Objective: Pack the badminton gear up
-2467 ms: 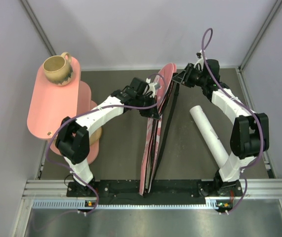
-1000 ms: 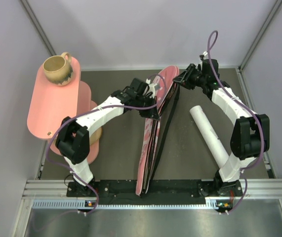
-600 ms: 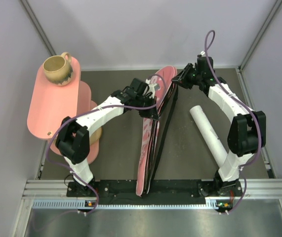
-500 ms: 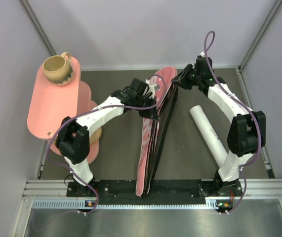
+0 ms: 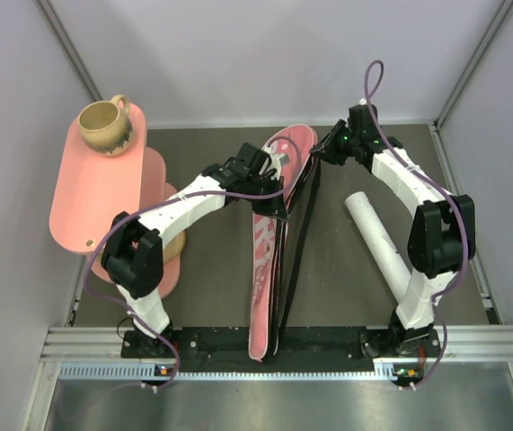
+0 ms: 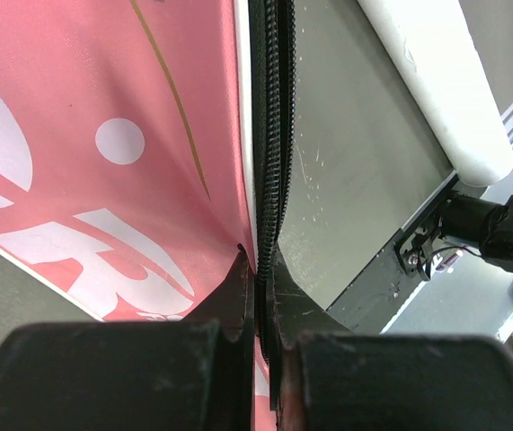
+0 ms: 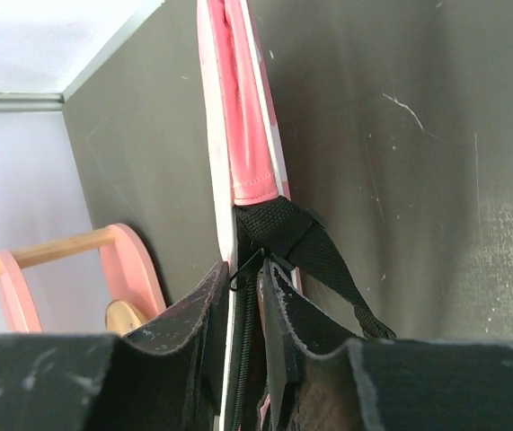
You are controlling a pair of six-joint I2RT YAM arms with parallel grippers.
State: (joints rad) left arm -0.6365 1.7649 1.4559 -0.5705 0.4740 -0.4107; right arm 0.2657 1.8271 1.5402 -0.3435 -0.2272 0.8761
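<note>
The pink bag (image 5: 269,251) lies on the dark tabletop (image 5: 211,269). Its long axis runs from the upper centre of the top view down to the bottom edge, with the wide head at the top. The left gripper (image 6: 258,274) is fully closed on the bag's edge, right at the black zipper (image 6: 269,135), some way down from the head. The right gripper (image 7: 245,280) is at the head end itself, where the black strap (image 7: 323,256) is sewn on. Its fingers stand almost together with the zipper line between them — whether they really pinch it I cannot tell, because the wrist view is dark there.

So the zipper track leads away from the right gripper toward the bottom of the top view, along the bag's edge that faces the right of the frame. I judge that the step in hand is closing the bag. The right arm is nearer to the head end, and a pull would have to follow the long axis while the left gripper holds the cloth tight. The white tube (image 5: 382,247) lies apart from the bag, in the right part of the frame, nearer to the right arm — not packed yet, it seems.
</note>
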